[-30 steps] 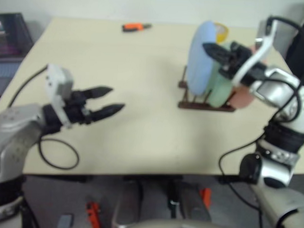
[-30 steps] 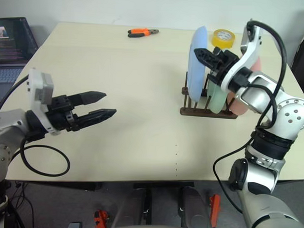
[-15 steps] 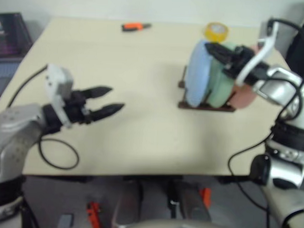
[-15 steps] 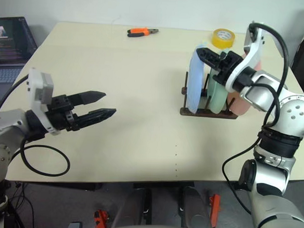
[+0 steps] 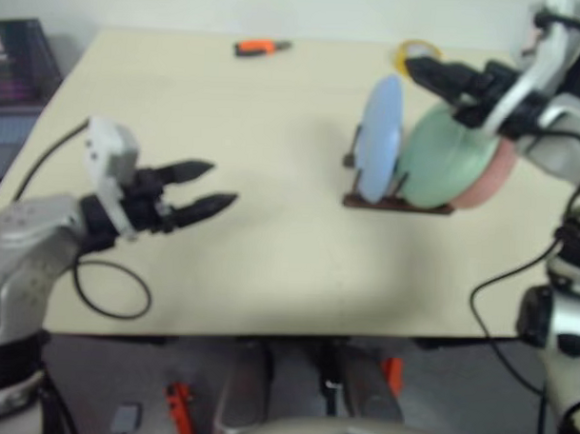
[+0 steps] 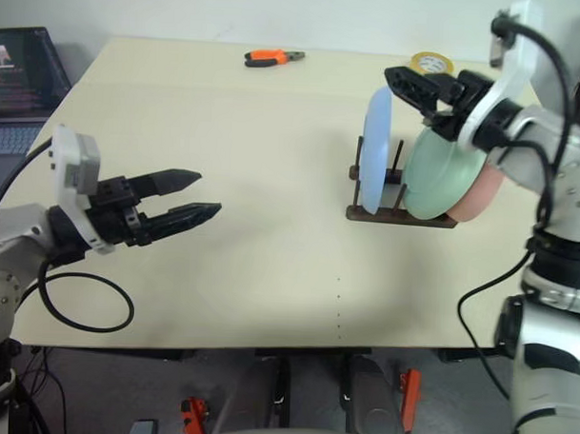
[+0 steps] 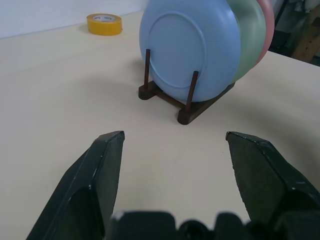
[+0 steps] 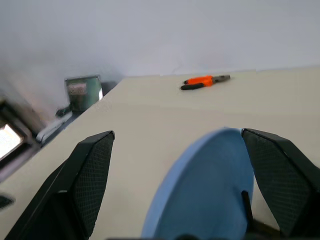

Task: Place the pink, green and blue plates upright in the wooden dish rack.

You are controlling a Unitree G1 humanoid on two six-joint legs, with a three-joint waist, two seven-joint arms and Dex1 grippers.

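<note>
The wooden dish rack (image 6: pixel 397 217) stands at the table's right side with all three plates upright in it. The blue plate (image 6: pixel 375 149) is leftmost, the green plate (image 6: pixel 446 175) is in the middle and the pink plate (image 6: pixel 483 193) is at the right end. My right gripper (image 6: pixel 409 81) hovers open just above the blue and green plates' top edges, touching none. In the right wrist view the blue plate (image 8: pixel 210 190) sits low between wide-apart fingers (image 8: pixel 95 165). My left gripper (image 6: pixel 207 193) is open and empty over the table's left side, pointing toward the rack (image 7: pixel 190 107).
Orange-handled pliers (image 6: pixel 274 56) lie at the table's far edge. A yellow tape roll (image 6: pixel 431 63) sits behind the rack. A laptop (image 6: pixel 18 84) stands off the table's left side. Bare tabletop (image 6: pixel 273 150) spans between my two grippers.
My right gripper opened and let go of the blue plate, which now stands upright in the rack. That gripper then rose. My left arm stayed still.
</note>
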